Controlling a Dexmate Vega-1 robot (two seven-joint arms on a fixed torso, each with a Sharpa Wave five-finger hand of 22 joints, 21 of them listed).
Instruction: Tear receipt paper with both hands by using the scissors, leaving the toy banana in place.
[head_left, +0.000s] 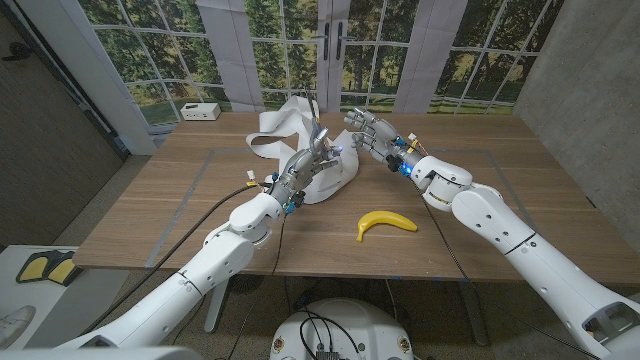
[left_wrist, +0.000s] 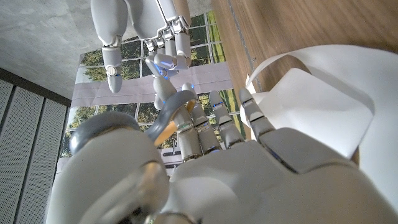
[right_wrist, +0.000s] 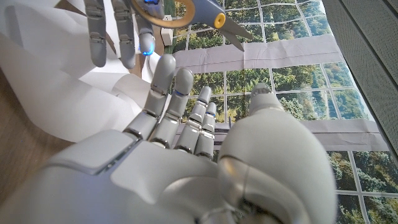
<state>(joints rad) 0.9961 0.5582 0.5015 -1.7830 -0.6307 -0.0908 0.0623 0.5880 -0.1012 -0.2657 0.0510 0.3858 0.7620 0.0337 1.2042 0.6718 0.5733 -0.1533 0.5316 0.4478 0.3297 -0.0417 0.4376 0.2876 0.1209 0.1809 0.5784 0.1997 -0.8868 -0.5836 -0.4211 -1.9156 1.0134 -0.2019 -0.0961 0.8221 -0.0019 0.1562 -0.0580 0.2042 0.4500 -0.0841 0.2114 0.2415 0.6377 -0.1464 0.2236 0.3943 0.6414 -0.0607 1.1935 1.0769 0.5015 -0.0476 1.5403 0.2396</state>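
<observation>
Head view, read from the left: a white box (head_left: 200, 111) sits at the far edge of the tabletop (head_left: 150, 215). Next comes the left robot hand (head_left: 303, 165), raised over the receipt paper (head_left: 300, 140), which lies in loose white loops in the middle of the far half of the tabletop. This robot hand grips the scissors (head_left: 321, 137), fingers curled through the yellow-lined grey handles, blades pointing up and away; the left wrist view shows the handle loop (left_wrist: 168, 112) around its fingers. Just to the right, the right robot hand (head_left: 368, 130) hovers near the scissors with its fingers spread and holding nothing; its fingertips are close to the blades but apart from them, as far as can be told. The toy banana (head_left: 385, 223) lies nearer the robot, well apart from the paper and both hands.

Judging by this, the scissors are picked up, but no cut shows in the paper. Still left: taking hold of the strip with the right hand and cutting it. The banana appears undisturbed.
</observation>
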